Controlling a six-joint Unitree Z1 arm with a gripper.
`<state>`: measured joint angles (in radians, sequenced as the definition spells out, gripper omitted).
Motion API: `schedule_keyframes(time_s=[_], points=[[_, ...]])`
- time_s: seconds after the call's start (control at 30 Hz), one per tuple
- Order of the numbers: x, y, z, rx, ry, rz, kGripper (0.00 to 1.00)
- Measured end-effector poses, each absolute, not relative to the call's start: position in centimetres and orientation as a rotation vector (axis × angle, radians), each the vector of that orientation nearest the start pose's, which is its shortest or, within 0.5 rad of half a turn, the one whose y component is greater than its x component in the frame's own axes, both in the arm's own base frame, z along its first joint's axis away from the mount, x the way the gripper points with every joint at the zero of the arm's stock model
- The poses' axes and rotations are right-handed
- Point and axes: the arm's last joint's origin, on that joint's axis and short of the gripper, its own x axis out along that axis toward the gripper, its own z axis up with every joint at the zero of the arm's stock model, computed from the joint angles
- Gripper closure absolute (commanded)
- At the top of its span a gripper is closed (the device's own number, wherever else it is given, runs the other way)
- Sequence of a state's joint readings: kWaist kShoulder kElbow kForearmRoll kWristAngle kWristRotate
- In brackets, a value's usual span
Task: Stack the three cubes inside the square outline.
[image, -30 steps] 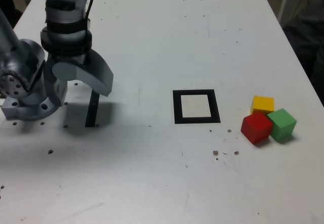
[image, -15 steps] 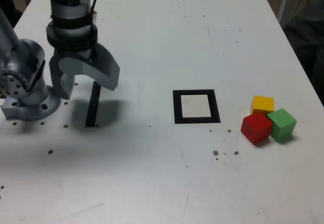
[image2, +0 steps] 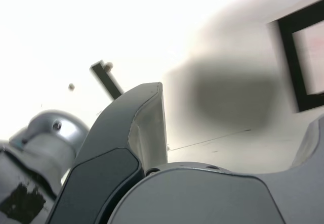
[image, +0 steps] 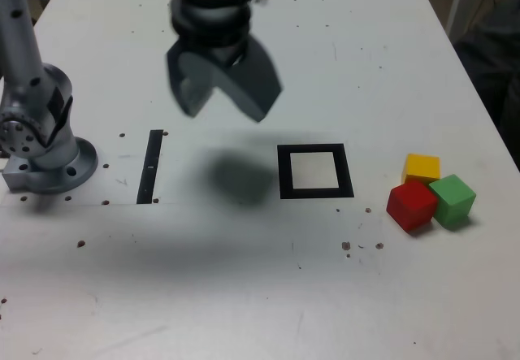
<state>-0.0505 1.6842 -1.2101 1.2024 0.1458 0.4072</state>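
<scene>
Grey and spread wide, our gripper (image: 225, 112) hangs high above the white table (image: 244, 295) with its jaws released and nothing between them. Directly under the fingers (image: 258, 84) we see only bare surface and our own shadow. The square outline (image: 315, 171) lies just beyond the finger on the exterior view's right, and it holds nothing. The three cubes sit well past that finger again, on the far side of the outline: the red cube (image: 411, 205) nearest, the yellow cube (image: 422, 167) behind it and the green cube (image: 452, 200) outermost, all three pressed together.

We judge that reaching for a first cube is the step in hand. To do it well, we carry the open jaws across and over the outline without dropping low. The cluster is tight, so we choose a cube with two free opposite faces. We turn the wrist so that each finger comes down beside a free face, not into a seam between neighbours, and close only once the cube is centred.
</scene>
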Motion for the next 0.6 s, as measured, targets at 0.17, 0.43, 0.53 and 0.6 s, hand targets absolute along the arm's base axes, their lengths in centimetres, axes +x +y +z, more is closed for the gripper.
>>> schedule_keyframes(time_s=[0.17,0.43,0.53,0.6], points=[[28.1,-1.4,29.5,0.62,1.683,-0.332,0.02],[32.7,-4.2,31.0,0.776,1.632,-0.432,0.02],[34.4,-5.6,31.5,0.806,1.602,-0.451,0.02],[35.5,-6.6,31.4,0.832,1.6,-0.466,0.03]])
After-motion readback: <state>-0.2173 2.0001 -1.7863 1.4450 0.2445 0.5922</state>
